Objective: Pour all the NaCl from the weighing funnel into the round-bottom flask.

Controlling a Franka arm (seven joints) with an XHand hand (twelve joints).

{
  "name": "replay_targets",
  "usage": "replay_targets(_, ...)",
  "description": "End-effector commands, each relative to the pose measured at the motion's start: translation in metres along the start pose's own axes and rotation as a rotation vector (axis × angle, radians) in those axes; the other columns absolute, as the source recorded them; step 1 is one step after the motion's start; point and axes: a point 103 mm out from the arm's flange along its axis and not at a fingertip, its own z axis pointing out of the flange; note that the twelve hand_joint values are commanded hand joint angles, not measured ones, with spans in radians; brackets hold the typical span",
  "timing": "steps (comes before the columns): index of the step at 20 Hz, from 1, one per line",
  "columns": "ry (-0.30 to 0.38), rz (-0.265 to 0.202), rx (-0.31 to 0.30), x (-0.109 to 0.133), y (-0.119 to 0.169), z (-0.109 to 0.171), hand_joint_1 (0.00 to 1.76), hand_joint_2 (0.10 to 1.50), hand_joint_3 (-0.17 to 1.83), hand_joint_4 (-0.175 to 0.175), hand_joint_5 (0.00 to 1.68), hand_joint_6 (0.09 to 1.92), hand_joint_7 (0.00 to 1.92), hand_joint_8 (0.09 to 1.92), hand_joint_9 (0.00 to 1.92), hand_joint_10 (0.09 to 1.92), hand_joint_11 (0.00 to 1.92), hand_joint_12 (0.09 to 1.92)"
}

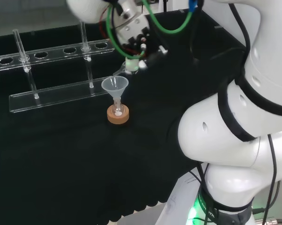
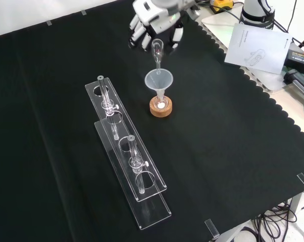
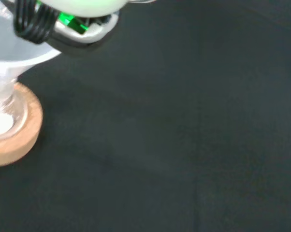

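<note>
Above black cloth (image 2: 66, 101), hand (image 2: 157, 20) tilts weighing funnel (image 2: 156, 50) over plastic funnel (image 2: 158, 80).

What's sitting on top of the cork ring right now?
A small clear flask with white powder at its bottom sits in the cork ring, and a funnel stands in its neck. The flask's underside is hidden by the ring.
</note>
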Motion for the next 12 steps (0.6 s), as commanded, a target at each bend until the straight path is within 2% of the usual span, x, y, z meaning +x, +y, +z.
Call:
replay_targets(1,0.432,0.062,-0.182,-0.046,0.0,0.004,1.09,0.66,0.76,0.175,1.15,0.94,0.46,0.66,0.87,0.36,0.73,1.08)
replay_targets(6,0.576,0.054,-0.191,-0.054,0.001,0.011,1.09,0.66,0.76,0.175,1.15,0.94,0.46,0.66,0.86,0.36,0.73,1.08)
replay_targets(12,0.611,0.05,-0.205,-0.058,0.001,0.016,1.09,0.67,0.76,0.175,1.14,0.94,0.46,0.66,0.86,0.36,0.73,1.08)
